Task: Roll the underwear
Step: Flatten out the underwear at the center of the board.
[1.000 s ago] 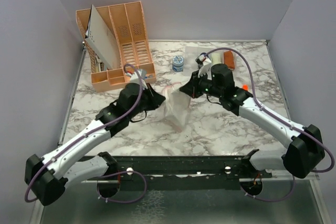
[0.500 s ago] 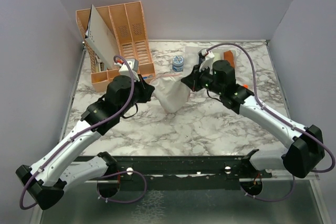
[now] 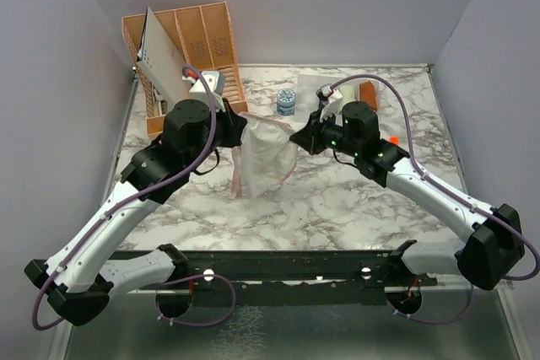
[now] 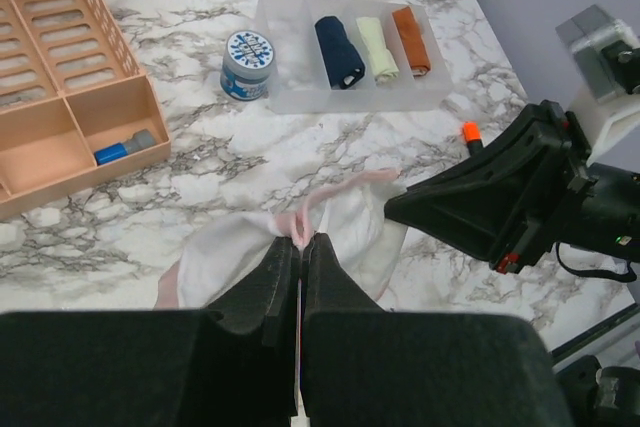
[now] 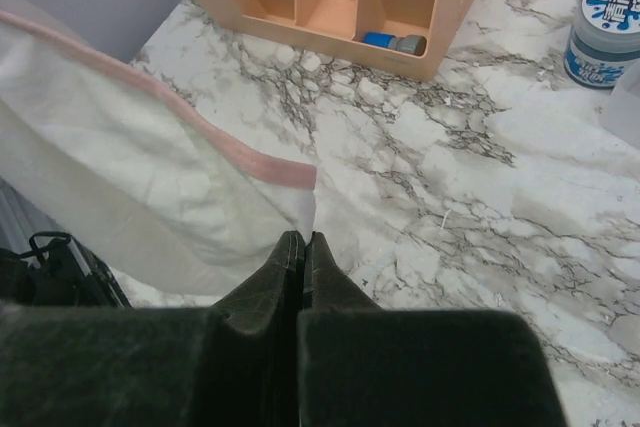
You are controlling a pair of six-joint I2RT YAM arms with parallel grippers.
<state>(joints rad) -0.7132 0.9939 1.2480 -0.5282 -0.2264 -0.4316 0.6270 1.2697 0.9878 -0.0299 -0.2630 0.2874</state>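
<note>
The left gripper (image 4: 300,242) is clamped on one edge of the whitish-pink briefs (image 3: 261,158), which hang stretched in front of the blue-lidded jar (image 4: 247,64). The right gripper (image 5: 303,239) pinches the opposite corner. To roll well, first lay the cloth flat and taut on the tabletop (image 3: 354,200), with both pinches level.

Left of the jar, the peach organizer (image 4: 100,112) holds a small blue-and-grey item (image 4: 125,145). Right of the jar, the clear tray (image 4: 290,82) holds a navy roll (image 4: 338,50), likely the other briefs, plus a cream roll (image 4: 376,47) and a rust-orange roll (image 4: 410,39).
</note>
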